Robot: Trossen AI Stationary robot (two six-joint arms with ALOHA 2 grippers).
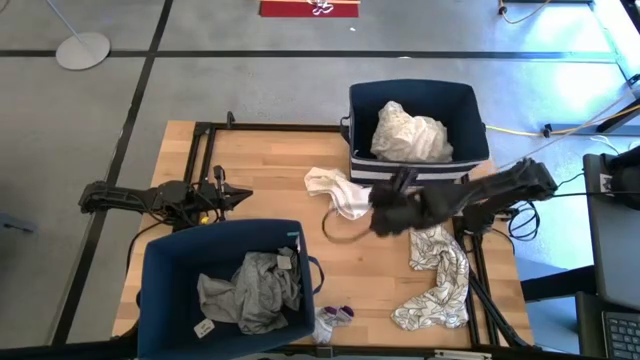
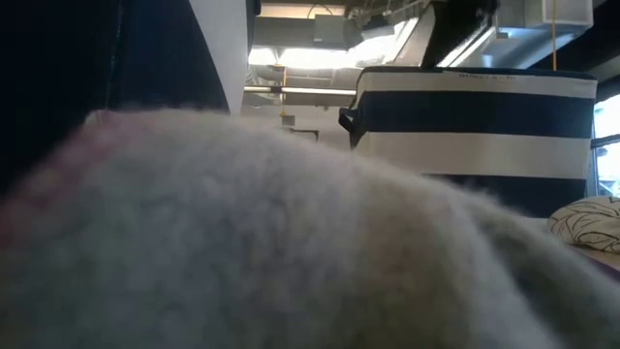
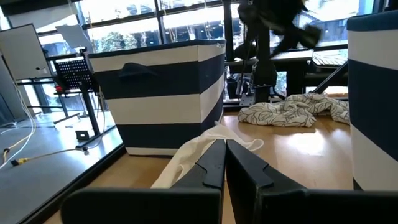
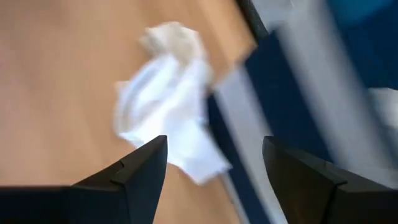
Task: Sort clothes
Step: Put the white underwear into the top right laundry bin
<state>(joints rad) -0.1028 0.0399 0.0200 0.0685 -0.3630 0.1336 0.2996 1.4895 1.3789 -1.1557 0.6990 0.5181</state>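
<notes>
As the right gripper (image 1: 385, 215) hovers with fingers spread and empty beside the white shirt (image 1: 338, 190) lying against the far bin (image 1: 470, 100), apparently lining up a pickup, the left gripper (image 1: 240, 196) waits closed.

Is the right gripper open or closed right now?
Open. The right gripper has its fingers spread wide with nothing between them, above the white garment on the table.

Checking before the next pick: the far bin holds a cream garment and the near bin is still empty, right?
Not quite. The far bin does hold a cream garment, but the near bin is not empty: the high view shows a grey garment lying in it.
</notes>
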